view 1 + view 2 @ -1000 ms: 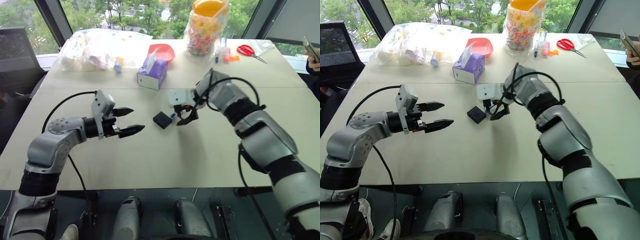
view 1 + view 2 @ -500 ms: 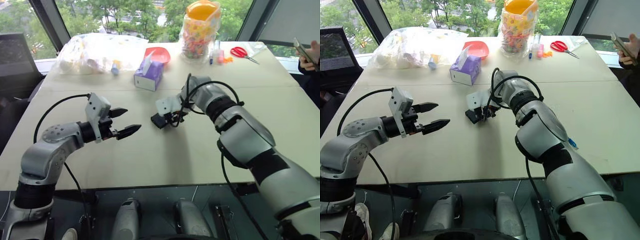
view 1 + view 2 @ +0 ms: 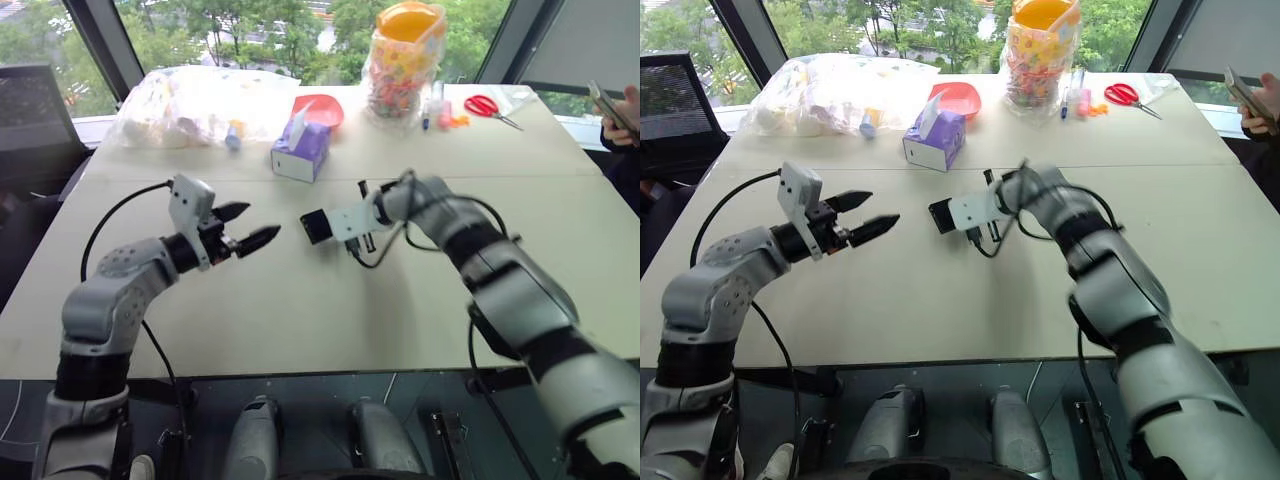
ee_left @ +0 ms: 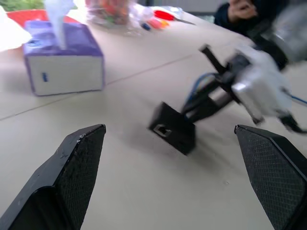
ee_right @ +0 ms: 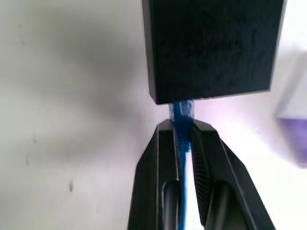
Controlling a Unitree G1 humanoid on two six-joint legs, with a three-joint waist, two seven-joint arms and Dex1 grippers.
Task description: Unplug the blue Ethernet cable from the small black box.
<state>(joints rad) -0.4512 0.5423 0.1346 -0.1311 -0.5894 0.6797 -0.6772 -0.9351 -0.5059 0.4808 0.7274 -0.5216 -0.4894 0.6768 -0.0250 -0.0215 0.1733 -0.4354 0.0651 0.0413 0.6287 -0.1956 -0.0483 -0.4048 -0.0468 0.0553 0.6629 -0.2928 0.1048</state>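
Right wrist view: right gripper [image 5: 182, 129] fingers pinch the blue cable [image 5: 181, 143] just behind its plug, which sits in the side of the black box [image 5: 213, 48]. Cable runs back between the two fingers [image 5: 153, 177]. Box is just past the fingertips, apparently carried by the cable alone; fingers are on the cable, not the box.

Left eye view: box [image 3: 316, 226] sits at the tip of the right gripper [image 3: 338, 224], over the middle of the table [image 3: 330, 320], seemingly lifted a little off it. Left gripper [image 3: 250, 226] is to the box's left, apart from it, roughly level, tips aimed at the box, fingers spread with nothing between them.

Left wrist view: both left fingers [image 4: 72, 177] stand wide apart with the box [image 4: 173, 128] between them further out, tilted, a socket visible on the near face. Blue cable [image 4: 196, 88] leads away behind it toward the right gripper.

Beyond the box: purple tissue box [image 3: 302, 150], red bowl [image 3: 322, 106], clear bag [image 3: 195, 100], candy jar [image 3: 406, 60], red scissors [image 3: 492, 104]. A person's hand [image 3: 628, 105] with a phone at the far right edge.
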